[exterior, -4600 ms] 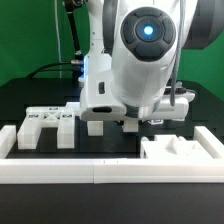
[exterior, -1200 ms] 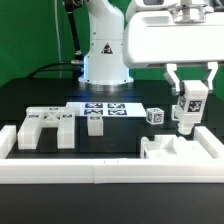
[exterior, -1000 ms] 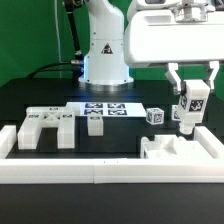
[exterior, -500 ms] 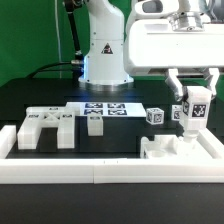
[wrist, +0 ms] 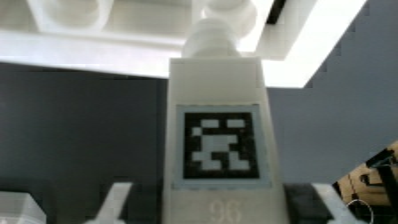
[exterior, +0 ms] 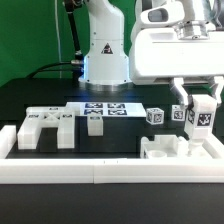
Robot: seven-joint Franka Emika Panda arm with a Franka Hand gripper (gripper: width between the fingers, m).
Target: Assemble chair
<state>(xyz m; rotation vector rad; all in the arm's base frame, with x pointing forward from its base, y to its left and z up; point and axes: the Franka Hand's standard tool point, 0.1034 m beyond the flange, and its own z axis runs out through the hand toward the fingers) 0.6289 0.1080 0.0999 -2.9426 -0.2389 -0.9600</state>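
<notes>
Holding chair leg (exterior: 203,118) upright in gripper (exterior: 202,102), fingers (exterior: 184,98) narrowed onto its sides, tag facing the wrist view (wrist: 221,140). Moved toward the exterior view's right and a bit lower than a second ago. Now hanging over the slotted panel (exterior: 165,150) at the desk's front right corner, contact unclear. Probably lining up for insertion. Cube (exterior: 155,116) and other panel (exterior: 45,125) unmoved.

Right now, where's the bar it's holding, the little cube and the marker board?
held bar (exterior: 202,118), exterior view, its tagged face.
little cube (exterior: 155,116), exterior view, front face.
marker board (exterior: 105,108), exterior view, its middle.
</notes>
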